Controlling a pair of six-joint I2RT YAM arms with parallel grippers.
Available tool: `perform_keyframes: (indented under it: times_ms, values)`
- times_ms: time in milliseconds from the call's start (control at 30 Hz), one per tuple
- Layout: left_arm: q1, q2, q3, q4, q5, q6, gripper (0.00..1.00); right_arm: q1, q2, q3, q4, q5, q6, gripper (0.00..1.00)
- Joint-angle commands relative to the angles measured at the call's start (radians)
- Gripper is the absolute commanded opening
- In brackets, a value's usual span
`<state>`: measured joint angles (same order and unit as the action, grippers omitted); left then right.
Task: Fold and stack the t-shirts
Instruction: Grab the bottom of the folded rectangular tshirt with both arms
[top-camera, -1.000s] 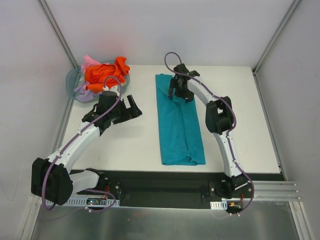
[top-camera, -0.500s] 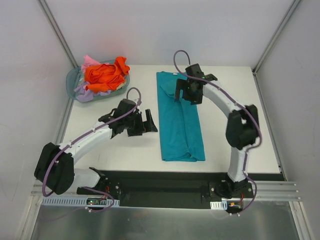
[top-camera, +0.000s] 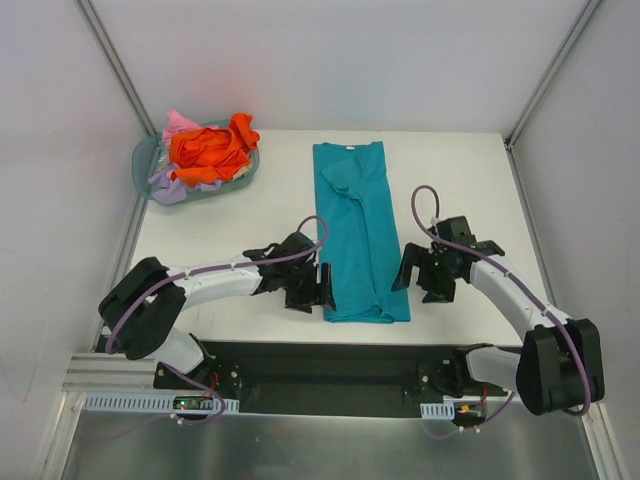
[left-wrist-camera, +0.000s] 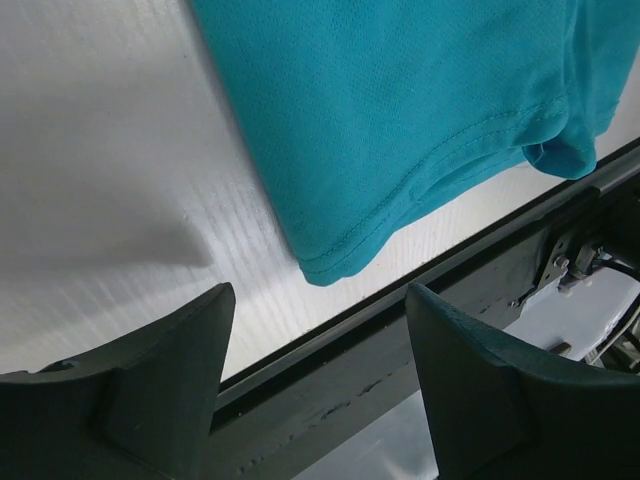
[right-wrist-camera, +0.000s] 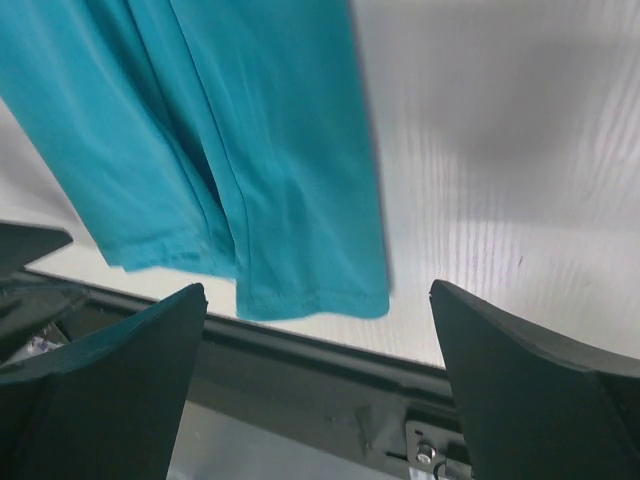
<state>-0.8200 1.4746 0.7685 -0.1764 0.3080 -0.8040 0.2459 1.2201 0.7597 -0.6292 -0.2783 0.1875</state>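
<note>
Teal t-shirt (top-camera: 358, 230) lies flat in the middle of the tabletop (top-camera: 250, 220). It is folded into one long strip, with the neck at the far end and the bottom edge close to the robot. The orange shirt (top-camera: 205, 148), the lavender shirt (top-camera: 168, 187) and the pink shirt (top-camera: 177, 122) wait in a heap in the basket (top-camera: 145, 160) at the far left corner.

The left hand (top-camera: 322, 292) is at the near left corner of the strip. The right hand (top-camera: 418, 283) is just beside the near right side. Both hands are open and hold nothing.

The long fold looks done, so the short fold likely comes next. Each hand needs to go down on its corner and pinch all the layers. Then both must lift together and carry the bottom edge evenly toward the neck.
</note>
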Motion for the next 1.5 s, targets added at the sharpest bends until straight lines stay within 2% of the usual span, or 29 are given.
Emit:
perform_keyframes:
  times_ms: [0,133,333,433,467,567,733,767,833,900,933,1067,1233,1300,1467]
  values:
    - [-0.024,0.076,0.023,0.057,0.02,-0.043,0.66,-0.02,-0.086,-0.057,-0.04,-0.126,-0.019,0.99]
    - [-0.034,0.128,0.043,0.06,0.04,-0.047,0.4,-0.036,-0.088,-0.114,-0.046,-0.16,-0.016,0.92]
    - [-0.036,0.144,0.048,0.048,0.025,-0.05,0.29,-0.037,-0.053,-0.152,-0.047,-0.161,-0.022,0.79]
    - [-0.034,0.159,0.055,0.029,0.022,-0.05,0.14,-0.04,-0.019,-0.154,-0.027,-0.137,-0.028,0.71]
    - [-0.034,0.158,0.057,0.022,0.02,-0.052,0.02,-0.042,-0.01,-0.154,-0.021,-0.139,-0.028,0.68]
    - [-0.034,0.141,0.068,-0.03,-0.013,-0.052,0.0,-0.042,0.041,-0.163,0.022,-0.142,-0.028,0.57]
    - [-0.036,0.09,0.045,-0.043,-0.035,-0.049,0.0,-0.043,0.078,-0.206,0.046,-0.176,-0.022,0.47]
    - [-0.036,0.078,0.04,-0.046,-0.032,-0.049,0.0,-0.039,0.076,-0.215,0.052,-0.196,-0.017,0.38]
    - [-0.039,0.066,0.025,-0.048,-0.029,-0.057,0.0,-0.031,0.059,-0.23,0.048,-0.245,-0.011,0.28]
    - [-0.039,0.038,0.0,-0.048,-0.027,-0.064,0.0,-0.008,0.033,-0.253,0.042,-0.265,-0.007,0.07]
    - [-0.041,0.026,-0.008,-0.048,-0.027,-0.067,0.0,0.006,0.018,-0.261,0.048,-0.268,0.003,0.01]
    - [-0.047,-0.074,-0.069,-0.051,0.006,-0.086,0.0,0.133,-0.117,-0.292,0.054,-0.32,0.091,0.0]
    - [-0.045,-0.2,-0.13,-0.054,0.016,-0.087,0.0,0.158,-0.289,-0.263,0.002,-0.262,0.104,0.01]
    - [-0.033,-0.224,-0.103,-0.055,-0.001,-0.067,0.0,0.158,-0.301,-0.217,-0.003,-0.187,0.087,0.01]
    - [0.038,-0.188,0.032,-0.055,-0.021,0.02,0.0,0.156,-0.24,-0.056,0.071,-0.121,0.069,0.01]
